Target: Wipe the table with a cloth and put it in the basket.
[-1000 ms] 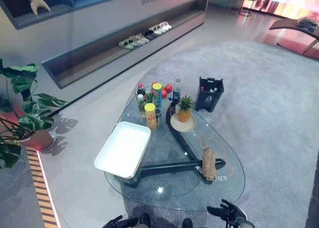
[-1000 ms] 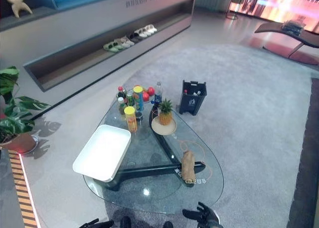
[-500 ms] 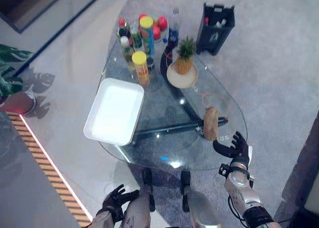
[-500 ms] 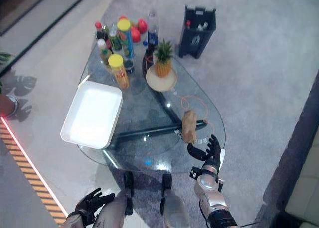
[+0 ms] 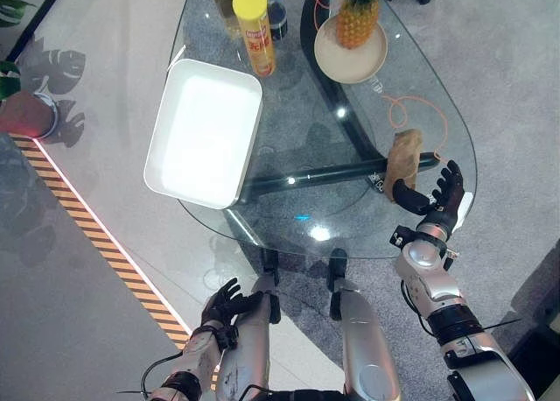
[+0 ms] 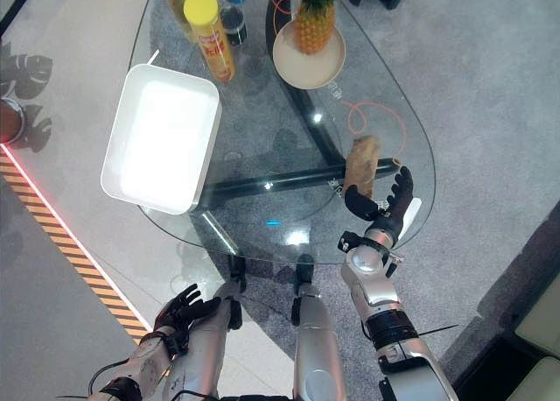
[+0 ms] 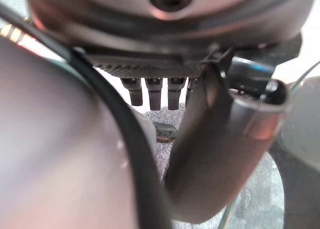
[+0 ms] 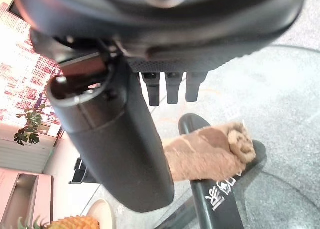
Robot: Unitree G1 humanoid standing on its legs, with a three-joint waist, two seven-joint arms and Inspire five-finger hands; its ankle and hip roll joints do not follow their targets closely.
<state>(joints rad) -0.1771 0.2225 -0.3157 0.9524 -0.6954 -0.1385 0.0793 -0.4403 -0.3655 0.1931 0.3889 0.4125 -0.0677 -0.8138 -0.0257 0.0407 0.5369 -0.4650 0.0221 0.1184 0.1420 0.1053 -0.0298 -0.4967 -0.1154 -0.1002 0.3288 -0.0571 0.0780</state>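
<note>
We look down on a glass desk point(image 5: 262, 235) with a dark frame beneath it. The cloth point(image 5: 404, 156), a brown rolled piece, lies on the glass near the desk's right edge, just beyond our right hand point(image 5: 435, 205). That hand hovers at the desk's near right rim with its fingers point(image 5: 450, 179) spread and straight and the thumb reaching toward the cloth's near end; it holds nothing, and we cannot tell whether the thumb touches the cloth. In the right wrist view the cloth point(image 8: 210, 151) shows past the thumb and the straight fingers, lying over the dark frame bar under the glass. Our left hand point(image 5: 225, 303) hangs low beside the body, below the desk's near edge, fingers relaxed and empty. On the desk's left part sits a white tray point(image 5: 203, 131), and beyond it stands a yellow can point(image 5: 255, 29). A pineapple point(image 5: 359, 16) stands on a round plate point(image 5: 337, 63) at the far right. An orange cord point(image 5: 418, 121) curls on the glass between the plate and the cloth.
</note>
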